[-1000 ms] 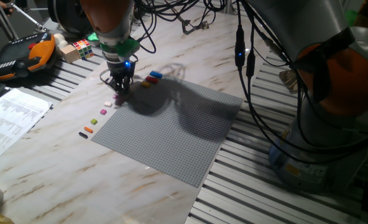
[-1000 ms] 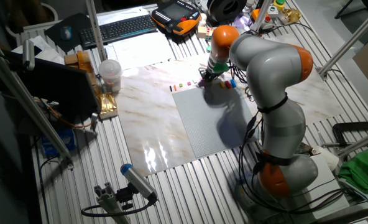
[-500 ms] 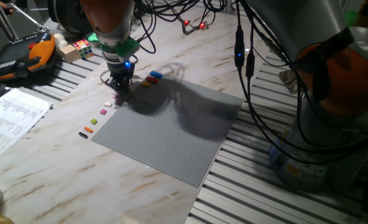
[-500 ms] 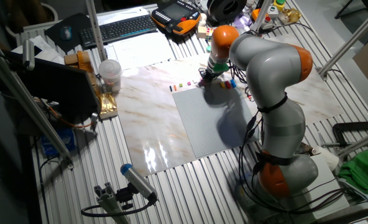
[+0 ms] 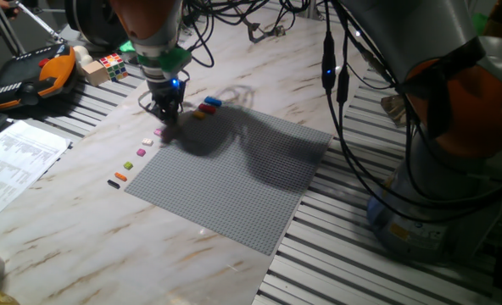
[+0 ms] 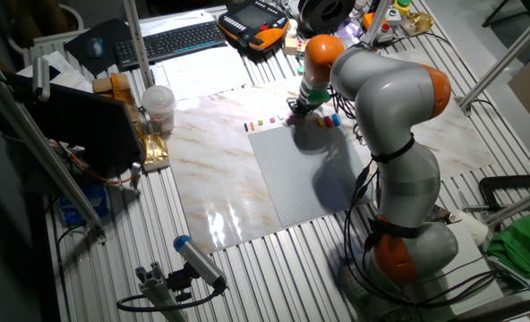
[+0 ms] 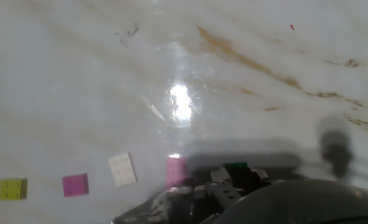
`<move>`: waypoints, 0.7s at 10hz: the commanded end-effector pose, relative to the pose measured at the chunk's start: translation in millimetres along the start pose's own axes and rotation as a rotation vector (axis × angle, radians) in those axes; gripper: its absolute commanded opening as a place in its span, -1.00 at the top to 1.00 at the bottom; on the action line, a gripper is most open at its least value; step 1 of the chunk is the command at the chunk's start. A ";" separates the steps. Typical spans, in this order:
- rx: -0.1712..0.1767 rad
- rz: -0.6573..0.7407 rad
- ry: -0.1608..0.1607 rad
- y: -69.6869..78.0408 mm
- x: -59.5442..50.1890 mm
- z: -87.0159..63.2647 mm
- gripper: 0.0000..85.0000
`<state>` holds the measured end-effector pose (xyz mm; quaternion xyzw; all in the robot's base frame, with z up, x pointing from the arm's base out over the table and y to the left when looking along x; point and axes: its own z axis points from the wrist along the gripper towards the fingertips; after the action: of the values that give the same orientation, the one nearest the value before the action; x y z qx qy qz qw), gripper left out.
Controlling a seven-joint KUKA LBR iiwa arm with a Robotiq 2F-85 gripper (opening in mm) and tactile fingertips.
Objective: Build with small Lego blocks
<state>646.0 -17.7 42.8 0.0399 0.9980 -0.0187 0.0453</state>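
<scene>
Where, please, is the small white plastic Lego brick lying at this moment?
In the hand view, the small white plastic Lego brick lies on the marble tabletop, between the magenta brick and the pink brick.

Glossy marble, matt studs

The pale marble-patterned tabletop shone smooth and glossy, throwing back a lamp glare; the large grey studded plastic baseplate looked matt and finely textured; the small pink plastic Lego brick appeared smooth.

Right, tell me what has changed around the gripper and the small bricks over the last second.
The two-finger gripper rose slightly, and the small pink plastic brick beside it lies in plain sight; nothing was visibly picked up or released. The white brick and the red, yellow and blue bricks stayed where they were.
</scene>
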 end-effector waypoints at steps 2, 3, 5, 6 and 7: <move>0.016 -0.014 0.006 -5.5 10.0 -9.7 0.98; 0.023 -0.021 0.013 -9.9 15.6 -12.3 0.98; 0.022 -0.027 0.026 -16.6 23.4 -11.5 0.98; 0.027 -0.030 0.027 -18.6 26.9 -8.9 0.98; 0.028 -0.029 0.028 -19.4 30.9 -5.4 0.98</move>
<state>613.3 -34.5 45.9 0.0263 0.9987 -0.0322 0.0305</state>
